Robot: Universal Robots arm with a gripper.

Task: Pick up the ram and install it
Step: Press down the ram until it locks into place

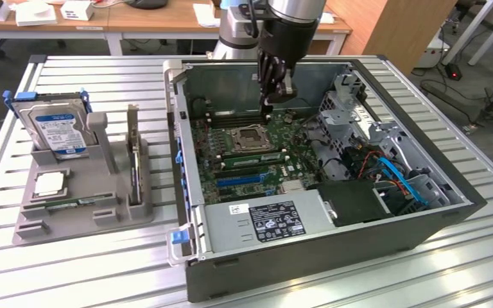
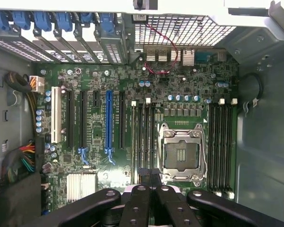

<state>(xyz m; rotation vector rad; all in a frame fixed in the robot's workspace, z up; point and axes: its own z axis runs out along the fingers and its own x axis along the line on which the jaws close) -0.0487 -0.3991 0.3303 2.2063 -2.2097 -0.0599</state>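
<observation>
Green motherboard (image 1: 251, 144) lies flat in the bottom of the open computer case (image 1: 315, 256), and my tool (image 1: 269, 99) hangs straight down over it, well above the row of memory slots between the empty processor socket (image 1: 253, 138) and the blue expansion slot. In the wrist view the black fingers (image 2: 142, 187) of my tool (image 2: 150, 177) are pressed together, with nothing I can make out between them.

One ram (image 2: 133, 142) stick stands seated on edge in a slot beside the socket (image 2: 181, 153), in the bank nearest the blue expansion slot (image 2: 108, 125); my fingertips are well above that bank. The neighbouring slots in that bank and the four slots (image 2: 221, 142) on the other side of the socket look bare.

On the ribbed metal counter (image 1: 84, 269), well apart from the case on the exterior view's left, sits a grey parts holder (image 1: 84, 192). It carries a hard drive (image 1: 58, 131) standing upright, a tall card (image 1: 133, 154) on edge, a square silver processor (image 1: 49, 184) lying flat, and a thin green ram stick (image 1: 74, 203) lying in the front groove.
</observation>
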